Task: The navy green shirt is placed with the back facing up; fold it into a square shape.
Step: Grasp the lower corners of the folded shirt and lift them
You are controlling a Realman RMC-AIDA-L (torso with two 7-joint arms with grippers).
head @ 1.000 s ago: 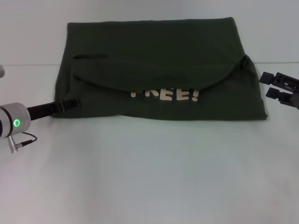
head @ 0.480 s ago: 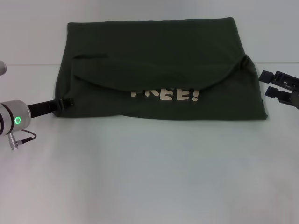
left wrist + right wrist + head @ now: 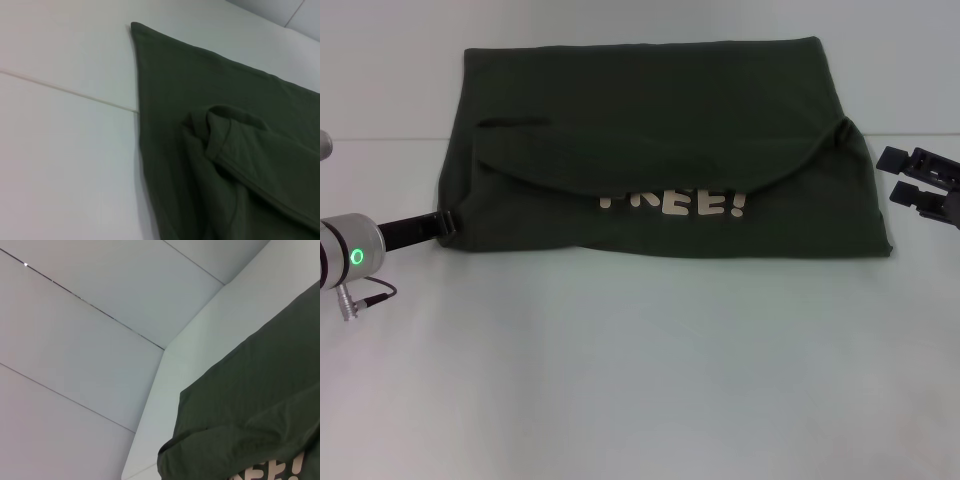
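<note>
The navy green shirt (image 3: 660, 130) lies flat on the white table (image 3: 640, 380), its upper part folded down in a curved flap that covers the top of the pale lettering "FREE!" (image 3: 672, 203). My left gripper (image 3: 448, 224) sits low at the shirt's left edge, near its front corner. In the left wrist view the shirt (image 3: 225, 150) shows a folded sleeve and a straight side edge. My right gripper (image 3: 900, 176) hovers just off the shirt's right side, open and empty. The right wrist view shows the shirt (image 3: 260, 410) and part of the lettering (image 3: 272, 471).
The white table stretches bare in front of the shirt, with a thin seam line (image 3: 380, 139) running across it behind the arms. A pale wall (image 3: 100, 315) rises behind the table. A grey cable (image 3: 370, 295) hangs from my left wrist.
My left gripper has been closing at the shirt's left edge. The shirt has not shifted. My right gripper has hardly moved.
</note>
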